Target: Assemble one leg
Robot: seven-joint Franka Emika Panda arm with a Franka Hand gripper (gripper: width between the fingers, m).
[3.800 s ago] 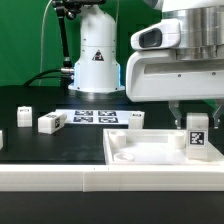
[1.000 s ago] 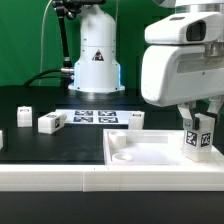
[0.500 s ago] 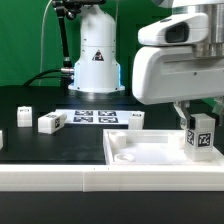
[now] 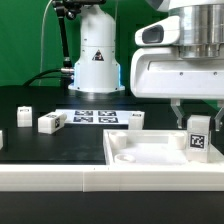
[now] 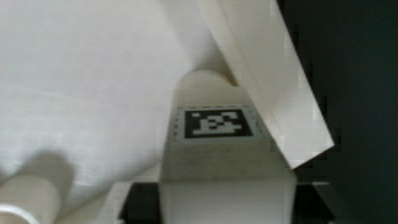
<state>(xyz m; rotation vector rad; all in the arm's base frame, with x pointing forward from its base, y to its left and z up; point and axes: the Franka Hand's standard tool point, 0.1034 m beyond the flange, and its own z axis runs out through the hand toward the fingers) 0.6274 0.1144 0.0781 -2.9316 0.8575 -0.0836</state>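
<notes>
My gripper is shut on a leg, a small white block whose square tag faces the camera. It holds the leg upright at the corner of the large white tray-like piece on the exterior view's right. The leg's lower end is down at the tray's surface; I cannot tell whether it touches. In the wrist view the leg runs out from between the dark fingers towards the tray's raised rim. My gripper grips the leg's near end.
Four more legs lie on the black table: three on the exterior view's left and one behind the tray. The marker board lies in the middle. The robot's base stands behind it.
One second ago the leg was already upright at the tray's corner, but with two sides showing in the exterior view. The gripper has turned its tag towards the camera.
</notes>
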